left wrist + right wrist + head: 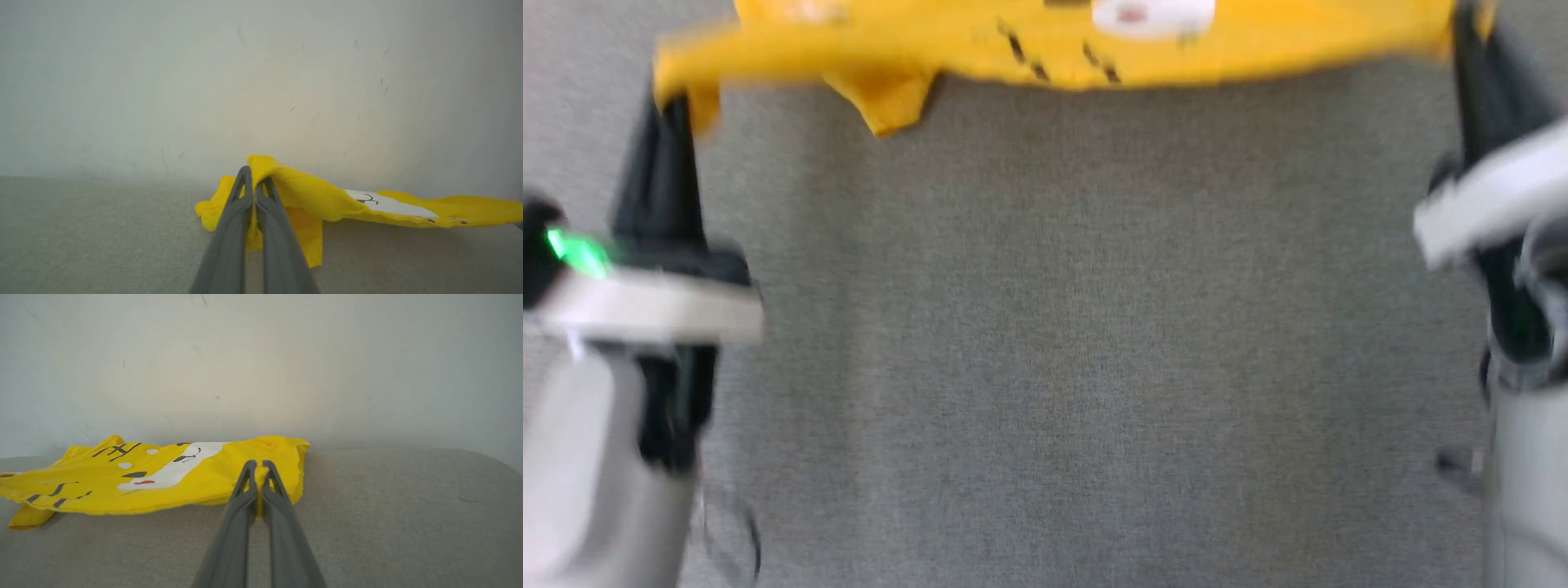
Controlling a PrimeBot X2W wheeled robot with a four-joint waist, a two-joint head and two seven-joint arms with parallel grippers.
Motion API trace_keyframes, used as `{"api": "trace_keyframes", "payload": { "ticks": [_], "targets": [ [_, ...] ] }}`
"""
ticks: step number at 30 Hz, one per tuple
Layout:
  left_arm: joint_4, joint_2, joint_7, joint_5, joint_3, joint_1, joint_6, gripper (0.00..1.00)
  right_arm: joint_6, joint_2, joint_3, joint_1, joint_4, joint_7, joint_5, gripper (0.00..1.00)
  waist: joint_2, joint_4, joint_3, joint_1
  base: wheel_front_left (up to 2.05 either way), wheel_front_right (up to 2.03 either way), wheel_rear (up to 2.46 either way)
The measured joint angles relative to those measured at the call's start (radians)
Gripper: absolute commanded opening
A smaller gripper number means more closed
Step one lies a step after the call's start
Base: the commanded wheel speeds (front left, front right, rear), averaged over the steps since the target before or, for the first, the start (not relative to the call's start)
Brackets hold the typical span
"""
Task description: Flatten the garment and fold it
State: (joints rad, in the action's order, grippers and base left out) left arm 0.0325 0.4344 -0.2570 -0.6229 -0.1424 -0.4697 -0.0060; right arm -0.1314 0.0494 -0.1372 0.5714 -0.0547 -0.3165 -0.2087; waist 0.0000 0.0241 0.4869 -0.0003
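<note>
Closest in, on the blurred head view, two pale forearms frame the grey tabletop (1045, 367), and a green light (576, 249) glows on the left wrist. Up from there, the left tool (676, 106) is clenched on one corner of the yellow T-shirt (1054, 41), and the right tool (1470, 33) is clamped on the opposite corner. The shirt is stretched wide between them along the far side of the tabletop, one sleeve drooping. Over to the left wrist view: dark fingers pinched tight on a peak of yellow cloth at the left tool (254, 179), with a white patch bearing a small black curl on the T-shirt (310, 196). The right wrist view gives the print far better: at the right tool (259, 467) the hem is nipped, and the T-shirt (102, 477) shows a white muzzle, red spot, black strokes and white dots, none of it readable as letters. Beyond, a pale scuffed wall (163, 81).
</note>
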Motion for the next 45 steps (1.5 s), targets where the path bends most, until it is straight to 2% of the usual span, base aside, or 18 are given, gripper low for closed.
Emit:
{"api": "trace_keyframes", "payload": {
  "ticks": [3, 7, 11, 16, 24, 32, 40, 45],
  "targets": [
    [-0.044, -0.014, 0.000, 0.001, 0.013, 0.137, 0.027, 0.00, 0.000, -0.001, -0.039, -0.141, -0.033, 0.004, -0.065, 0.00, 0.0000, -0.001, -0.055, -0.0001, 0.00, 0.00, 0.00],
    [-0.068, -0.030, 0.018, -0.010, -0.009, 0.292, 0.035, 0.00, 0.000, 0.000, -0.085, -0.308, -0.039, 0.026, -0.111, 0.00, 0.0000, 0.000, -0.123, -0.0001, 0.00, 0.00, 0.00],
    [-0.081, -0.018, 0.090, -0.028, -0.037, 0.424, 0.039, 0.00, 0.000, -0.001, -0.118, -0.449, -0.016, 0.046, -0.165, 0.00, 0.0000, 0.001, -0.182, 0.0000, 0.00, 0.00, 0.00],
    [-0.091, 0.035, 0.229, -0.072, -0.069, 0.560, 0.043, 0.00, 0.000, -0.001, -0.140, -0.596, 0.005, 0.028, -0.210, 0.00, 0.0000, 0.003, -0.245, 0.0000, 0.00, 0.00, 0.00],
    [-0.123, 0.077, 0.499, -0.192, -0.155, 0.738, 0.044, 0.00, 0.000, -0.001, -0.133, -0.745, 0.004, -0.105, -0.254, 0.00, 0.0000, 0.010, -0.337, 0.0001, 0.00, 0.00, 0.00],
    [-0.239, 0.123, 0.691, -0.298, -0.184, 0.870, 0.099, 0.00, 0.000, 0.000, -0.104, -0.879, -0.077, -0.278, -0.276, 0.00, 0.0000, 0.038, -0.407, 0.0002, 0.00, 0.00, 0.00],
    [-0.346, 0.159, 0.730, -0.339, -0.150, 0.960, 0.146, 0.00, 0.000, 0.000, -0.125, -1.006, -0.170, -0.426, -0.326, 0.00, 0.0000, 0.056, -0.457, 0.0002, 0.00, 0.00, 0.00],
    [-0.425, 0.166, 0.704, -0.373, -0.104, 1.002, 0.151, 0.00, 0.000, 0.000, -0.177, -1.046, -0.218, -0.466, -0.366, 0.00, 0.0000, 0.058, -0.482, 0.0002, 0.00, 0.00, 0.00]
  ]
}}
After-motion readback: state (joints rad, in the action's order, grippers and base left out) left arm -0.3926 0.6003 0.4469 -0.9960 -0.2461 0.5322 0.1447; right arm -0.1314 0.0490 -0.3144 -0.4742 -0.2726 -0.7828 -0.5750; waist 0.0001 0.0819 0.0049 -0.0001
